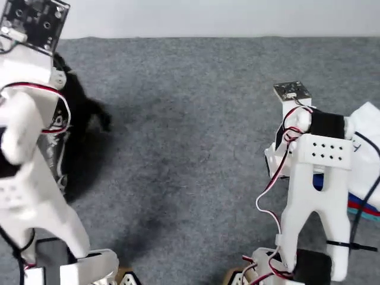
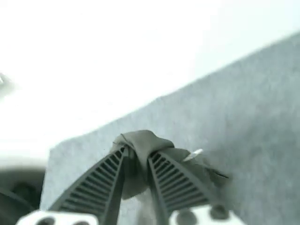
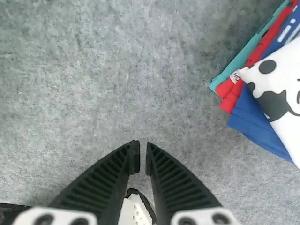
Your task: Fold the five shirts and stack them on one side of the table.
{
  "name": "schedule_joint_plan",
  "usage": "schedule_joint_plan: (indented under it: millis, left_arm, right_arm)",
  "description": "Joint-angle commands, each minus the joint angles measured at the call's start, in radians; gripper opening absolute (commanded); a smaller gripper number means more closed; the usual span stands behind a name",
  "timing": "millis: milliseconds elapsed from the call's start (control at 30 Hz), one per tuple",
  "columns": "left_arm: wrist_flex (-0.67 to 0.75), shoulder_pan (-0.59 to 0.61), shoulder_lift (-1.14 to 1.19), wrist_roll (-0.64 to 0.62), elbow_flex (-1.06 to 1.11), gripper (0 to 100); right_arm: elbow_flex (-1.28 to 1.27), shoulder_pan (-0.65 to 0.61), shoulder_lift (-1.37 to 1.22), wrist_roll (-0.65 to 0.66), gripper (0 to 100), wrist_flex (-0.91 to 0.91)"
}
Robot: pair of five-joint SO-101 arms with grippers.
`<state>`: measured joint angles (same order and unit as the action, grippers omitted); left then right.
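Observation:
My left gripper is shut on a bunched fold of a black shirt, held up off the grey table. From the high view, the black shirt hangs beside the left arm at the table's left side. My right gripper is shut with nothing in it, low over bare table. Beside it lies a stack of folded shirts: teal, red and blue, with a white shirt with black spots on top. In the high view the stack lies at the right edge, partly under the right arm.
The grey felt table top stretches open between the two arms. A pale wall runs along the far edge. Both arm bases and their cables stand at the near edge.

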<state>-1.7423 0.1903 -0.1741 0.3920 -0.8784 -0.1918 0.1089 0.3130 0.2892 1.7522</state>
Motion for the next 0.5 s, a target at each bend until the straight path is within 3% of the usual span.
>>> schedule_joint_plan:
  millis: [0, 133, 233, 467]
  left_arm:
    - [-0.012, -0.014, -0.075, -0.011, -0.068, 1]
    - [-0.014, -0.014, -0.155, -0.009, 0.010, 1]
    - [-0.014, 0.051, -0.209, -0.006, 0.125, 1]
    - [-0.012, 0.233, -0.253, 0.052, 0.438, 1]
  right_arm:
    - [0.011, 0.002, 0.039, -0.005, 3.5, 0.021]
    - [0.009, 0.002, 0.035, -0.005, 3.5, -0.025]
    - [0.009, -0.016, 0.035, -0.005, 3.5, -0.054]
    - [0.009, -0.223, 0.008, -0.005, 3.6, -0.074]
